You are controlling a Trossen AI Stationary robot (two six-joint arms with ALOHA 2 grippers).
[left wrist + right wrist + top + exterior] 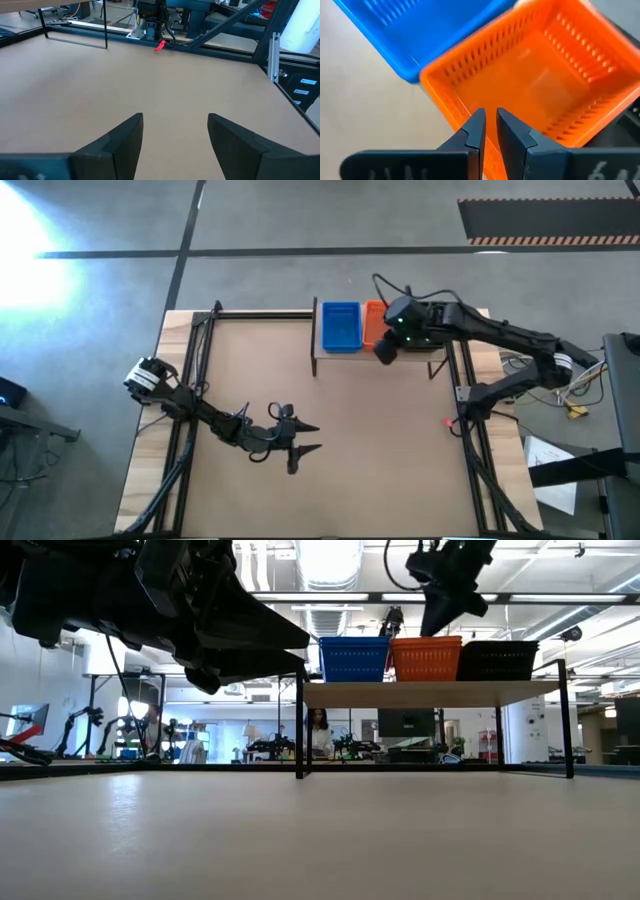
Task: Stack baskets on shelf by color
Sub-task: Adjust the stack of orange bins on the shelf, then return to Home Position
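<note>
Above the orange basket (530, 85) rim, right end effector (490, 131) nearly closed; left end effector (175, 135) wide over bare tabletop (165, 85).

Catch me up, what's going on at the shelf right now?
The shelf holds a blue basket, an orange basket and a black basket side by side. The right pincer hangs just above the orange basket's near rim, fingers nearly closed with nothing between them. The left pincer waits open over bare tabletop, away from the shelf. No baskets show on the tabletop.
</note>
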